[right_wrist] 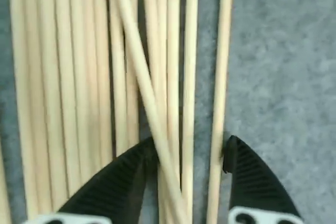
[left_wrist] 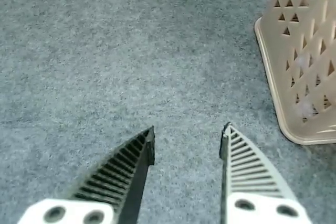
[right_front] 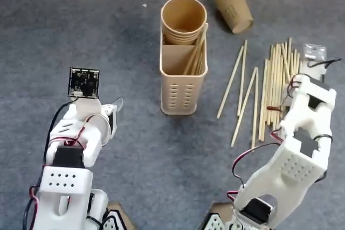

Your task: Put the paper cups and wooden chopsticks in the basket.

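A beige perforated basket (right_front: 183, 87) stands mid-table; its far compartment holds stacked paper cups (right_front: 184, 17), and its near one holds a few leaning wooden chopsticks (right_front: 197, 52). Another paper cup (right_front: 234, 9) lies on its side behind and to the right of the basket. Several chopsticks (right_front: 272, 82) lie in a loose pile at the right. My right gripper (right_wrist: 190, 148) is open, low over that pile, with a few chopsticks (right_wrist: 173, 77) between its fingers. My left gripper (left_wrist: 188, 140) is open above bare carpet, the basket wall (left_wrist: 304, 61) off to one side.
Grey carpet covers the table. A few stray chopsticks (right_front: 240, 87) lie between the basket and the pile. The left arm (right_front: 75, 144) stands at the near left.
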Robot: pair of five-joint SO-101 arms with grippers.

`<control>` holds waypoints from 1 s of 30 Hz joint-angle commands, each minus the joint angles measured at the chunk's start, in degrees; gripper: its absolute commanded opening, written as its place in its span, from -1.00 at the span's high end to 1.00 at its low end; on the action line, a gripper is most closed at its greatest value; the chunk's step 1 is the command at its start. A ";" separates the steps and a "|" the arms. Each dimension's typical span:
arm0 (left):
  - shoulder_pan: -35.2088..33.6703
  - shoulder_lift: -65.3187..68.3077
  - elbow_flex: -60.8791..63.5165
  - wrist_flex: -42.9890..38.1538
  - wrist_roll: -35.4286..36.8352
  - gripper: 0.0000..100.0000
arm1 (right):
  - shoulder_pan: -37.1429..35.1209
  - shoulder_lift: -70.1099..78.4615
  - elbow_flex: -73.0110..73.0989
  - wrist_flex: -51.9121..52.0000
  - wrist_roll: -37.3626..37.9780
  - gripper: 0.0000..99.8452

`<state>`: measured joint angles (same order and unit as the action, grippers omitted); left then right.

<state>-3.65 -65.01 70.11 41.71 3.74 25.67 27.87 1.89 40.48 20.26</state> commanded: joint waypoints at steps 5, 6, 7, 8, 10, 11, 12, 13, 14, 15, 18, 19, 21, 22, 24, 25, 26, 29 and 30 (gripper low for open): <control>0.31 0.13 -1.10 -1.14 -0.35 0.59 | 1.98 -4.00 0.04 0.66 0.35 0.58; 0.31 0.13 -1.10 -1.14 -0.35 0.59 | 1.71 -5.23 -0.04 2.33 0.35 0.58; 0.31 0.13 -1.10 -1.14 -0.35 0.59 | 1.45 -6.55 -0.13 4.00 0.35 0.58; 0.31 0.13 -1.10 -1.14 -0.35 0.59 | 0.57 -7.69 -0.04 5.67 0.44 0.58; 0.31 0.13 -1.10 -1.14 -0.35 0.59 | -1.10 -9.71 0.13 8.31 0.53 0.58; 0.31 0.13 -1.10 -1.14 -0.35 0.59 | -2.33 -10.51 0.13 8.92 0.62 0.58; 0.31 0.13 -1.10 -1.14 -0.35 0.59 | -3.30 -10.77 0.57 9.19 0.62 0.58; 0.31 0.13 -1.10 -1.14 -0.35 0.59 | -3.91 -10.86 1.63 9.19 1.14 0.58; 0.31 0.13 -1.10 -1.14 -0.35 0.59 | -4.53 -10.95 3.12 9.01 1.85 0.58; 0.31 0.13 -1.10 -1.14 -0.35 0.59 | -4.97 -10.95 4.09 8.84 2.11 0.58; 0.31 0.13 -1.10 -1.14 -0.35 0.59 | -5.93 -10.95 6.11 7.34 2.02 0.58; 0.31 0.13 -1.10 -1.14 -0.35 0.59 | -5.49 -11.03 6.11 6.37 1.93 0.58; 0.31 0.13 -1.10 -1.14 -0.35 0.59 | -3.56 -11.12 5.93 5.76 1.58 0.58; 0.31 0.13 -1.10 -1.14 -0.35 0.59 | -2.42 -11.21 5.05 5.67 0.97 0.58; 0.31 0.13 -1.10 -1.14 -0.35 0.59 | 0.04 -11.30 1.89 5.85 0.44 0.58; 0.31 0.13 -1.10 -1.14 -0.35 0.59 | 1.10 -11.21 0.22 5.93 0.44 0.58; 0.31 0.13 -1.10 -1.14 -0.35 0.59 | 1.71 -11.03 -0.92 5.93 0.44 0.58; 0.31 0.13 -1.10 -1.23 -0.35 0.59 | 1.63 -10.77 -2.77 5.67 0.79 0.58; 0.31 0.13 -1.10 -1.23 -0.35 0.59 | 1.45 -10.77 -2.59 5.67 0.79 0.58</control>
<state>-3.56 -65.01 70.11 41.71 3.74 26.90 20.40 1.98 46.81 21.32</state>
